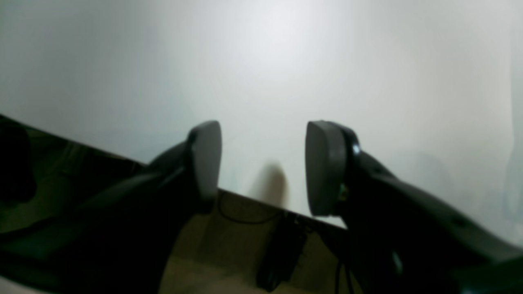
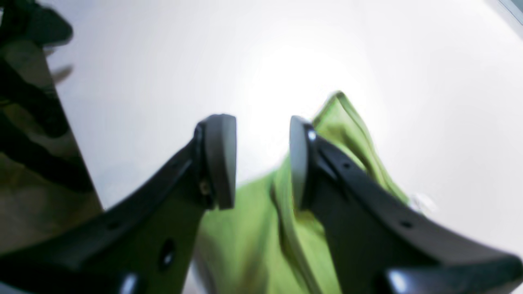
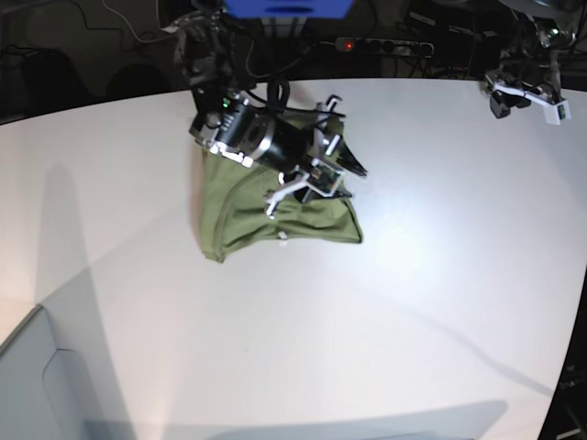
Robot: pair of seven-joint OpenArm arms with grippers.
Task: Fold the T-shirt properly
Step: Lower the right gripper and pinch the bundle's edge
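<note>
Your white table (image 3: 413, 302) fills most of the base view, and the T-shirt (image 3: 248, 215) lies bunched on its far-left part, olive green and wrinkled, partly gathered into a rough wedge. Your right gripper (image 3: 332, 165) hangs directly over the shirt's far-right edge; in its wrist view the jaws stand apart with bare table showing between them, and a ridge of green fabric runs just beside the right-hand pad (image 2: 300, 163), nothing pinched. Your left gripper (image 1: 263, 167) sits well apart at the table's far-right corner, jaws spread wide over bare tabletop, holding nothing.
</note>
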